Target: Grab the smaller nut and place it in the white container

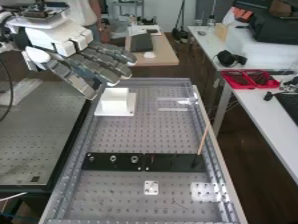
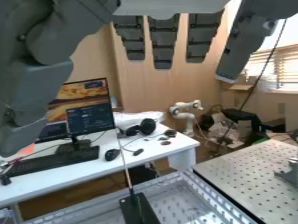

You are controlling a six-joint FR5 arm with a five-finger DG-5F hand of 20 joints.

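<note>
1. My hand (image 1: 98,64) hangs at upper left of the high view, near the white container (image 1: 114,103), its straight fingers loosely spread and pinching nothing. I judge that this leaves them free for the pickup.
2. The smaller nut (image 1: 91,158) stands at lower left, on the left part of the black bar (image 1: 124,167). It is the one I am after; the bar presumably keeps it at a known spot.
3. Beside it stand the larger nut (image 1: 113,158), then the bearing (image 1: 134,159), in a row. The gaps probably give fingertips room, though a wide grasp could knock the larger nut.
4. The container rests upright on a white base, farther up the bench (image 1: 120,135), likely set apart for the drop. The task is at its start; next calls for lowering to the nut and a narrow pinch.
</note>
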